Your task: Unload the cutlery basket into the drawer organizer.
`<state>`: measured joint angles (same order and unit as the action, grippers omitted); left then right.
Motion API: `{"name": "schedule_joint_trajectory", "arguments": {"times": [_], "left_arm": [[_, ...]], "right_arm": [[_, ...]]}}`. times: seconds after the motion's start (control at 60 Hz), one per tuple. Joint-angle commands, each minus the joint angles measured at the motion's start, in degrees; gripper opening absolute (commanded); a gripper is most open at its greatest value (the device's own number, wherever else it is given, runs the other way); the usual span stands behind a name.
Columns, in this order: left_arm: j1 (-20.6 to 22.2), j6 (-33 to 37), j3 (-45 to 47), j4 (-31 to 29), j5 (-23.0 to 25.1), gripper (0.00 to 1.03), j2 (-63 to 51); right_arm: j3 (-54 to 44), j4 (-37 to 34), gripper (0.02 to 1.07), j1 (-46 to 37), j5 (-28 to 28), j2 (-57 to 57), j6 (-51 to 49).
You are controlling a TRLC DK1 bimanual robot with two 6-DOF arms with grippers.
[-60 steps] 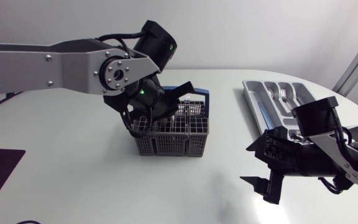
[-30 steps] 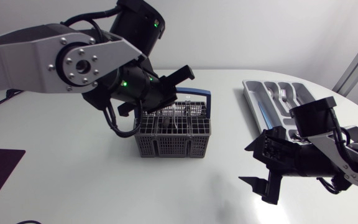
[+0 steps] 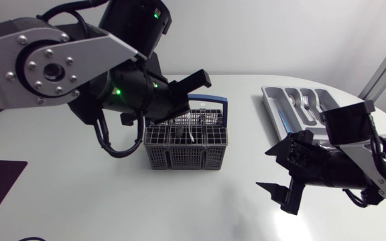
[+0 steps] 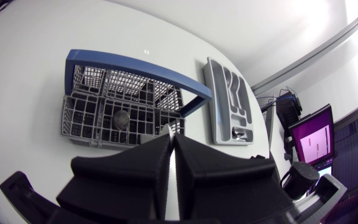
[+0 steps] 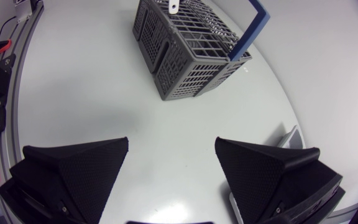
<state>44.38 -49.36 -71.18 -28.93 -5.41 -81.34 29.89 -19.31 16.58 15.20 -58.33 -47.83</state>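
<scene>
**A:** Head view first. Where is the cutlery basket [image 3: 186, 150]?

**B:** At the centre of the frame on the white table [image 3: 79, 194], blue handle [image 3: 210, 100] toward the back. The left arm [image 3: 59, 67] comes in from the upper left and hangs over it.

**A:** And its fingers?

**B:** The left gripper [image 4: 171, 134] is pressed together on a thin silver piece of cutlery [image 3: 192, 130], lower end clear above the compartments. I can't tell what kind.

**A:** And the other one?

**B:** The right gripper [image 3: 265, 169] is at the lower right, fingers wide apart over bare table. The drawer organizer [image 3: 277, 107] lies at the upper right, forks [image 3: 305, 102] in one slot.
</scene>
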Motion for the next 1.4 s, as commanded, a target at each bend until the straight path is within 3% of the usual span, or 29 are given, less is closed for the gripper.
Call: {"name": "schedule_joint_trajectory", "arguments": {"times": [0.0, 0.35, 0.517, 0.95, 1.383], "left_arm": [[0.9, 1.6, 1.9, -0.5, -0.1, 0.05, 1.9], [6.2, 6.9, 5.2, -0.3, 0.4, 0.05, 3.2], [8.7, 10.3, 6.7, 0.2, 1.5, 0.05, 1.5], [10.5, 14.1, 7.5, 2.6, 7.7, 0.05, -1.6], [12.0, 14.8, 6.9, 3.1, 11.8, 0.05, -2.0]], "right_arm": [[0.1, 0.4, 1.02, 0.5, 0.4, 1.3, 2.0], [1.1, -1.1, 1.02, 0.8, 5.3, 3.9, 4.1], [2.3, -3.6, 1.02, 0.8, 10.4, 4.6, 4.4], [4.0, -7.1, 1.02, 0.9, 22.7, 1.5, 4.4], [9.4, -7.1, 0.92, 5.8, 26.9, -7.4, 6.2]]}}
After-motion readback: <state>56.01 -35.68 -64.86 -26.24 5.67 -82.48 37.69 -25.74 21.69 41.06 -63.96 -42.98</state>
